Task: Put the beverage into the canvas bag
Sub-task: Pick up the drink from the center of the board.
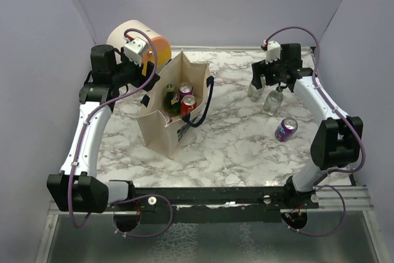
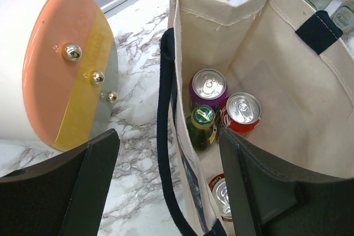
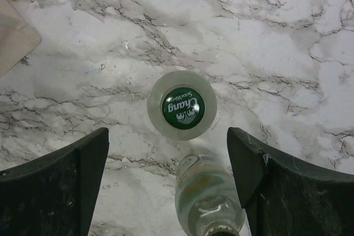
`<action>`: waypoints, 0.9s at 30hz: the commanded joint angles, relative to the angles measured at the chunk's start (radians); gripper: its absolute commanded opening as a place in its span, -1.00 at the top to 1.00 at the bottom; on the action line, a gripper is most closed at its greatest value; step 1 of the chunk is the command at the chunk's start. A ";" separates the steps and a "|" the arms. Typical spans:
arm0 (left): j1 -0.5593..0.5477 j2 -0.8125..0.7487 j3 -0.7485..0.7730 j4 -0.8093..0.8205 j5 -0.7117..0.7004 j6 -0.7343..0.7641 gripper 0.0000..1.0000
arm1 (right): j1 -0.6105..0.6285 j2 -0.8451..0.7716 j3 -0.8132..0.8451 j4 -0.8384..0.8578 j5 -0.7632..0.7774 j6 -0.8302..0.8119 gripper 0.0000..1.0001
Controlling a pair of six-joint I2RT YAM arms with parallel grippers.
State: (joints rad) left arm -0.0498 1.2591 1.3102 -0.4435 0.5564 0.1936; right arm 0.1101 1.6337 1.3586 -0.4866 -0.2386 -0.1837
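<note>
Canvas bag point(image 1: 161, 133): three drinks point(image 1: 170, 98) overhead, four by wrist view (extra can point(image 2: 221, 197)). Table point(image 1: 234, 146): two glass bottles point(image 1: 273, 100), one purple can point(image 1: 285, 129). Left tool point(image 2: 168, 142), right tool point(image 3: 167, 136) apart.

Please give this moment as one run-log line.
left gripper open over canvas bag rim | right gripper open above Chang bottle | bag holds cans, green bottle | purple can on table
</note>
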 commanded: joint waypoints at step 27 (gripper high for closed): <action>-0.033 0.020 0.011 0.105 0.001 0.030 -0.51 | -0.003 0.133 0.108 0.050 -0.024 -0.071 -0.17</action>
State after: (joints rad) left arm -0.0757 1.3098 1.3106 -0.3672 0.5301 0.2268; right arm 0.1101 1.7603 1.4532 -0.4652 -0.2520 -0.2409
